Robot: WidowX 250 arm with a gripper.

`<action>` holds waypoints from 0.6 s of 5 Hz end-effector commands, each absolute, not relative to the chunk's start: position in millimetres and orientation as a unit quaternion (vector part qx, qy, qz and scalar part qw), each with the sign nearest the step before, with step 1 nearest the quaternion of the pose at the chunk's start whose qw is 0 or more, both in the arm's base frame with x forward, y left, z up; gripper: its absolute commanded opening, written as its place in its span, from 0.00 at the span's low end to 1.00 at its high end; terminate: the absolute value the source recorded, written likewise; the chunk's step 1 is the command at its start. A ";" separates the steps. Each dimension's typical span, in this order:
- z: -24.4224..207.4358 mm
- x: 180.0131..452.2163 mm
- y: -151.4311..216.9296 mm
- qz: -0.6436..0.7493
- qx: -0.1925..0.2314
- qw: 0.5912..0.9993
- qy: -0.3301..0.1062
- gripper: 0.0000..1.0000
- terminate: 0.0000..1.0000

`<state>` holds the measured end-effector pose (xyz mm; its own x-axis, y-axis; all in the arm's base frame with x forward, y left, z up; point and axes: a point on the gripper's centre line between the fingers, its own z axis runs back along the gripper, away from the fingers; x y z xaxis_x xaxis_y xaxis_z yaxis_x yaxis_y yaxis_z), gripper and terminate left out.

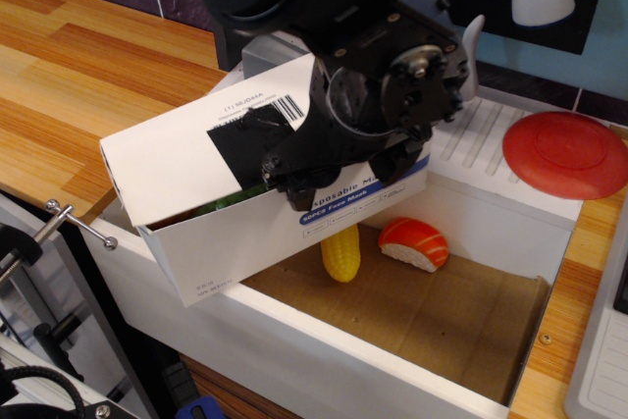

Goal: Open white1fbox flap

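The white1fbox (231, 242) lies tilted on the left rim of the sink basin, its long side with the blue stripe and "Disposable Mask" print facing me. Its flap (172, 159) is lifted slightly at the front edge and carries black tape (245, 149) and a barcode label (285, 108). Something green (224, 201) shows in the gap under the flap. My black gripper (339, 179) hangs over the flap's right front edge. Its two fingertips stand apart, against the box's long side. It holds nothing that I can see.
The white sink basin (324, 355) has a brown cardboard floor (451, 316) holding a toy corn cob (340, 252) and a salmon sushi piece (414, 244). A red disc (566, 152) lies at the right. A wooden counter (78, 76) is at the left, and a metal clamp (74, 223) sticks out below the box.
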<state>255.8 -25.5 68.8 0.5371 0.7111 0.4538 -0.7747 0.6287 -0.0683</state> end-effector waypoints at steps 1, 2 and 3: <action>99.6 265.7 -19.3 0.417 0.083 0.863 -0.274 1.00 0.00; 116.3 270.2 -17.8 0.406 0.109 0.860 -0.289 1.00 0.00; 126.6 278.5 -4.3 0.380 0.139 0.856 -0.323 1.00 0.00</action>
